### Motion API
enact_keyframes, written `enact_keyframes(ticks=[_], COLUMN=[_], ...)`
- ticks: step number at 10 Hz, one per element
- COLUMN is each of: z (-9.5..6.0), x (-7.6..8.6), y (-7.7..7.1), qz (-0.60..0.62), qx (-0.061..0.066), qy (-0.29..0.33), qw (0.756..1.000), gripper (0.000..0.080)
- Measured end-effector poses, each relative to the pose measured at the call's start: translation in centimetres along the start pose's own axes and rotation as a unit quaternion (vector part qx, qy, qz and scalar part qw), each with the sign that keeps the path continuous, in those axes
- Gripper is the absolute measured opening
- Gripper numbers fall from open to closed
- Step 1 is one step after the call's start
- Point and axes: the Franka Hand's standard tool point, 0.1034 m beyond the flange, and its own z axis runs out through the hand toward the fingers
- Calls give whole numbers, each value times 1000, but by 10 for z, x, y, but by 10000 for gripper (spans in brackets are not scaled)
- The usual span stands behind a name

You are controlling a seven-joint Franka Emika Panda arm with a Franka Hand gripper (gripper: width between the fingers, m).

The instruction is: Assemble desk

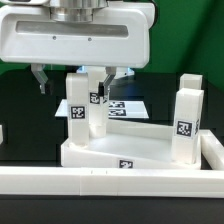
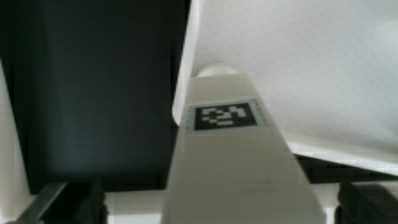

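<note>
The gripper point(image 1: 75, 80) hangs with jaws spread wide around a white leg point(image 1: 97, 112), holding nothing. That leg stands upright on the tabletop point(image 1: 120, 150), which lies against the border rail point(image 1: 110, 182). A second leg point(image 1: 186, 120) stands on the exterior view's right. Judging by this, the leg-fitting step is underway; next, closing on the leg squarely.

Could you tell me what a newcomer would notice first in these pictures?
The gripper hangs open just above a tagged white leg standing on the tabletop. Another leg stands upright at the exterior view's right. In the wrist view, the leg fills the middle, between the fingertips.
</note>
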Motion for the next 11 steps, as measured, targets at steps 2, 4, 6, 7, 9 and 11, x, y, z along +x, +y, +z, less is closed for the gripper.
enact_keyframes(ticks=[2,4,6,7,9,11], z=[0,1,1,1,1,1], x=[0,0,0,0,0,-1], y=[0,1,1,1,1,2], qz=[2,10,16,35,108,193], qx=[0,0,0,0,1,1], qy=[0,-1,-1,-1,-1,-1], qw=[1000,1000,1000,999,994,981], gripper=[483,294,289,289,289,290])
